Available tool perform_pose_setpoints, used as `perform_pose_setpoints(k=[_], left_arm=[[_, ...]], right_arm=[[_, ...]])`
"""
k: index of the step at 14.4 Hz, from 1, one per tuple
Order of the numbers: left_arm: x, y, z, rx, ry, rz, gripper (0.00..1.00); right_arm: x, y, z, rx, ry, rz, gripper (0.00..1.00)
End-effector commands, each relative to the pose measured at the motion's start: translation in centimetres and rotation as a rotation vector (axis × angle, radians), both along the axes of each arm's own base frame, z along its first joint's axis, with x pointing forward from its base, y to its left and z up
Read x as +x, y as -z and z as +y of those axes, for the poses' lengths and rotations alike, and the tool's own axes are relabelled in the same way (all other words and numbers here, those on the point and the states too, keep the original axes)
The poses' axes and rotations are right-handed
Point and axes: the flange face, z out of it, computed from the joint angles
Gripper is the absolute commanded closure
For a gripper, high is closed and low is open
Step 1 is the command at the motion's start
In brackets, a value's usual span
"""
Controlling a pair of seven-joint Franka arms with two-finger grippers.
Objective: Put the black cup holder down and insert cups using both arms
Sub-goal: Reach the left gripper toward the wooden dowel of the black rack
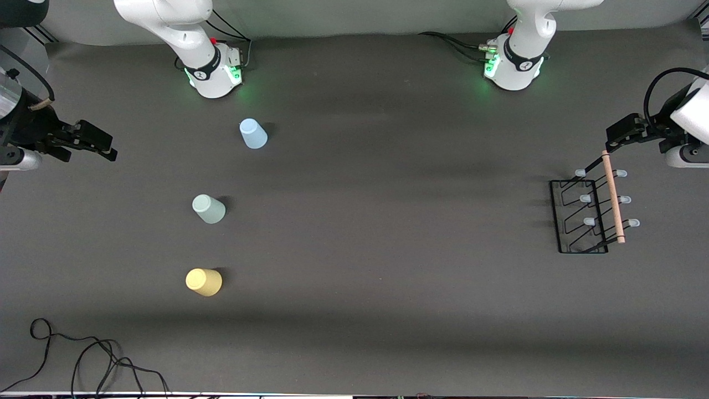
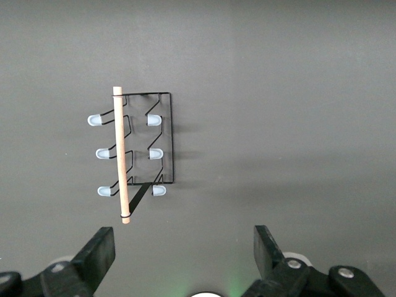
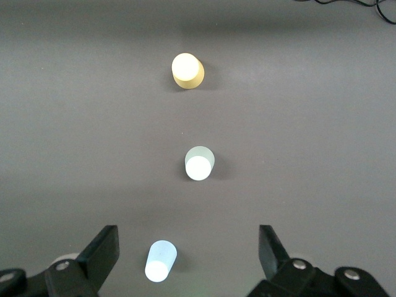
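The black cup holder (image 1: 581, 216) stands on the dark table at the left arm's end, its wooden rod handle (image 1: 613, 197) on top. My left gripper (image 1: 615, 141) hangs open and empty high above the handle's end that lies farther from the front camera. The left wrist view shows the holder (image 2: 162, 142) clear of the open left gripper (image 2: 184, 238). Three cups stand upside down toward the right arm's end: light blue (image 1: 253, 133), mint green (image 1: 209, 209) and yellow (image 1: 204, 282), nearest the front camera. My right gripper (image 1: 102, 145) hovers open and empty past them; its wrist view shows the blue cup (image 3: 161, 260) under the right gripper (image 3: 189, 238).
Both arm bases (image 1: 213, 72) (image 1: 512, 66) glow green at the table's back edge. Loose black cables (image 1: 83, 354) lie near the front edge at the right arm's end. A wide stretch of bare table separates the cups from the holder.
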Motion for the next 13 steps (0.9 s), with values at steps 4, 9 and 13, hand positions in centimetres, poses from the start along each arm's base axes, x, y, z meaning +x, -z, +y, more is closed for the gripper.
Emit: perform_pose_setpoints(k=[4,9,13], left_arm=[[0.1,-0.2,-0.5,0.007,0.007,-0.01,0.0],[-0.1,0.1,0.0,0.007,-0.002,0.003,0.0],[-2.2,0.9,6.0,0.002,0.04,0.032,0.0]], right_arm=[[0.1,-0.5,0.3,-0.012,0.005,-0.004,0.0],[0.0,0.1,0.1,-0.013,0.02,0.011,0.0],[0.5,1.2,0.2,-0.015,0.003,0.031,0.0]])
